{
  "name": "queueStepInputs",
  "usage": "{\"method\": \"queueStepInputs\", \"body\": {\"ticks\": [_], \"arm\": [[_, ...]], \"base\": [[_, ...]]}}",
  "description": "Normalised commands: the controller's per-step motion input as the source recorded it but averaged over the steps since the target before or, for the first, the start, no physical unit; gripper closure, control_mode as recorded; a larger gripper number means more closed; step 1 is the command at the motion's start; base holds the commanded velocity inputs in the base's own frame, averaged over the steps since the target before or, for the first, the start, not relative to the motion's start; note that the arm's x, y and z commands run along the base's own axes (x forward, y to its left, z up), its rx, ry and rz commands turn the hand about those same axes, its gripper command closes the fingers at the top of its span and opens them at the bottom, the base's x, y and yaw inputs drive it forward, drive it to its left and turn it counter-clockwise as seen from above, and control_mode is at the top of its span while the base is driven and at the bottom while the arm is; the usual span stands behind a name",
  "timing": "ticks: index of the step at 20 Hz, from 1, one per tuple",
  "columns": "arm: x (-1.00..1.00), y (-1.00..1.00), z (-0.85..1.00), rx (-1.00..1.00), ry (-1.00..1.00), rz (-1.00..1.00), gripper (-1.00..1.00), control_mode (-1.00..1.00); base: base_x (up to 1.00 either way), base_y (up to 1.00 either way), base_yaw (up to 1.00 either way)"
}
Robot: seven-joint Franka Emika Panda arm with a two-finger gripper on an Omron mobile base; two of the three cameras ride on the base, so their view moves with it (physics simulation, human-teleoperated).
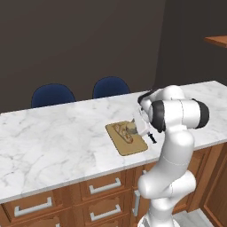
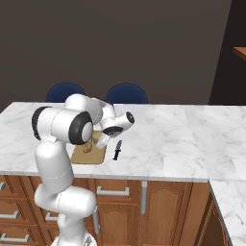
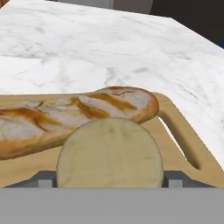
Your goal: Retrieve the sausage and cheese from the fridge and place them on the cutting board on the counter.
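The cheese (image 3: 109,153), a pale yellowish round block, fills the gap between my gripper's (image 3: 109,180) fingers, which are shut on its sides. It sits low over the tan cutting board (image 3: 183,131) on the marble counter (image 1: 53,137). From the left base view, my gripper (image 1: 135,129) reaches down at the board's (image 1: 133,148) right half with the cheese (image 1: 131,128) in it. In the right base view the gripper (image 2: 97,141) is partly hidden behind my arm. The sausage and the fridge are out of view.
A tan crusty bread loaf (image 3: 65,116) lies across the board just beyond the cheese. A black knife (image 2: 117,150) rests on the counter right of the board. Two blue chairs (image 1: 53,95) stand behind the counter. Wooden drawers (image 1: 104,186) run below.
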Motion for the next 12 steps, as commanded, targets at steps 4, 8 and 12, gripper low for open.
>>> {"method": "queueStepInputs", "body": {"ticks": [4,8,12], "arm": [[-0.19,-0.04,0.09,0.00,0.00,0.01,-1.00,-1.00],[-0.21,-0.01,0.28,0.00,0.00,0.04,-1.00,-1.00],[-0.04,0.00,0.43,0.00,0.00,0.04,-1.00,-1.00]], "base": [[0.00,0.00,0.00],[0.00,0.00,0.00],[0.00,0.00,0.00]]}}
